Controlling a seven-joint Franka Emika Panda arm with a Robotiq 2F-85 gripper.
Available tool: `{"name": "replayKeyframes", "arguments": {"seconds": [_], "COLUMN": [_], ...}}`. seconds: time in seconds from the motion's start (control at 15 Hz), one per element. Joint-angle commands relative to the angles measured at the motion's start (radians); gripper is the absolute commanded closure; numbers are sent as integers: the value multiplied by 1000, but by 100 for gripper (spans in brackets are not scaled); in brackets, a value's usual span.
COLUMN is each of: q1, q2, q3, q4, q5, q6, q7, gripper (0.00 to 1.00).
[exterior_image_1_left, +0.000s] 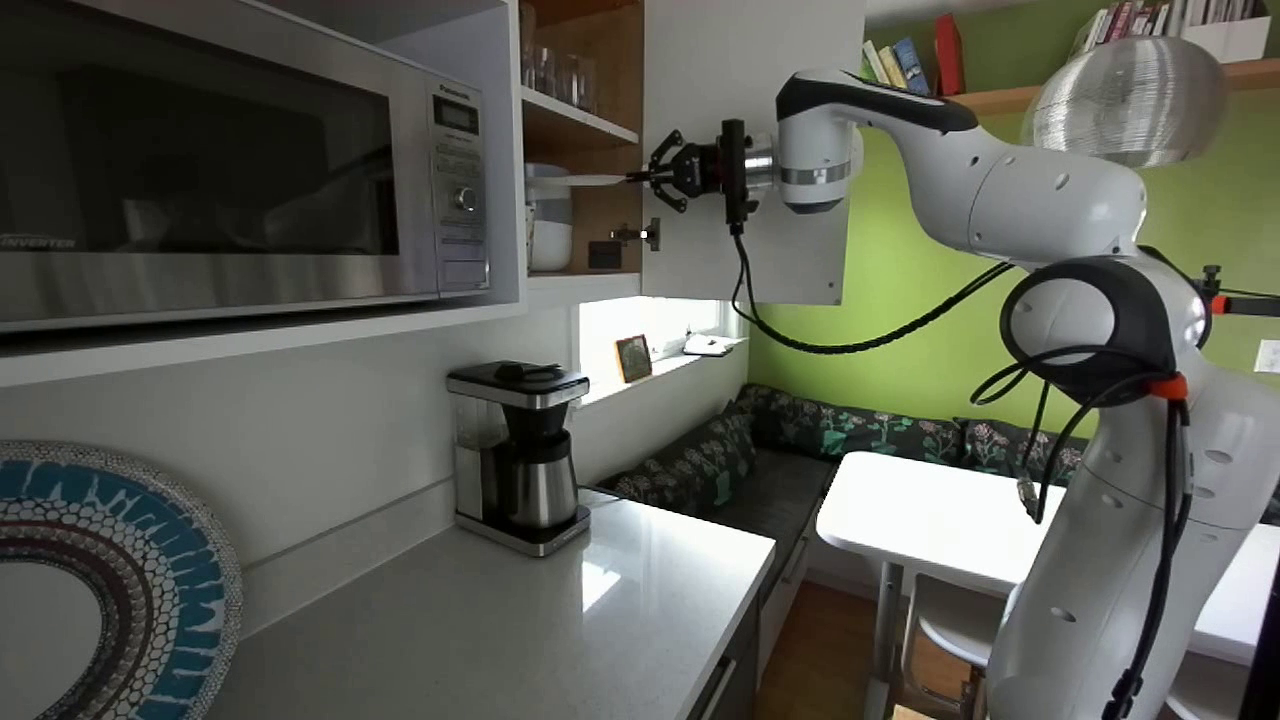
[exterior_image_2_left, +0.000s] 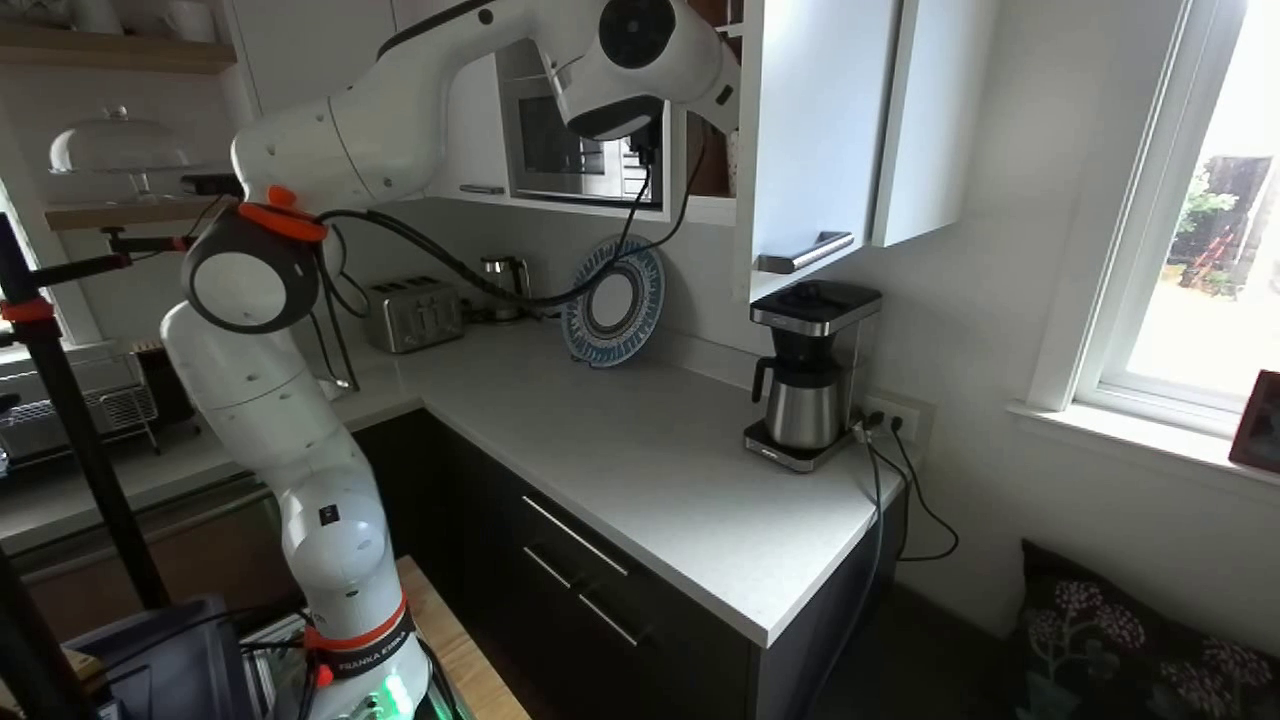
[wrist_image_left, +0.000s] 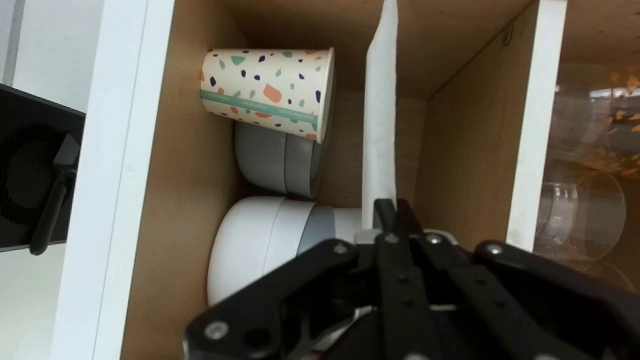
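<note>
A thin white thing (wrist_image_left: 380, 125) is clamped by the claw (wrist_image_left: 392, 215), whose tips are pressed together on it. In the wrist view it is seen just right of the middle, and its far end is cut off by the top edge, so what it is cannot be told. It is held at the open cupboard (exterior_image_1_left: 608, 212). In the upper left of the wrist view, a grey dish (wrist_image_left: 262, 157) is partly hidden by a spotted cup (wrist_image_left: 262, 90). Some white dishes (wrist_image_left: 245, 240) lower down are partly covered by the claw. Glasses (wrist_image_left: 580, 215) at the right edge can hardly be made out. At the upper left of an exterior view, the microwave (exterior_image_1_left: 200, 150) is cut off. Near the top of an exterior view, the claw is hidden behind the arm (exterior_image_2_left: 395, 110) and the cupboard door (exterior_image_2_left: 820, 110).
</note>
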Motion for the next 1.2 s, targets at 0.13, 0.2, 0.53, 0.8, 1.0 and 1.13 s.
{"name": "replayKeyframes", "arguments": {"seconds": [0.13, 0.2, 0.53, 0.8, 1.0, 1.13], "q1": [-11, -12, -14, -19, -22, -24], "q2": [100, 115, 189, 237, 265, 283], "q3": [14, 17, 21, 34, 43, 48], "q4": [100, 114, 194, 247, 277, 297], "q5": [-3, -8, 40, 34, 29, 29], "q6": [1, 0, -25, -27, -30, -29], "q7": [82, 93, 104, 146, 162, 169], "gripper": [100, 100, 100, 100, 100, 100]}}
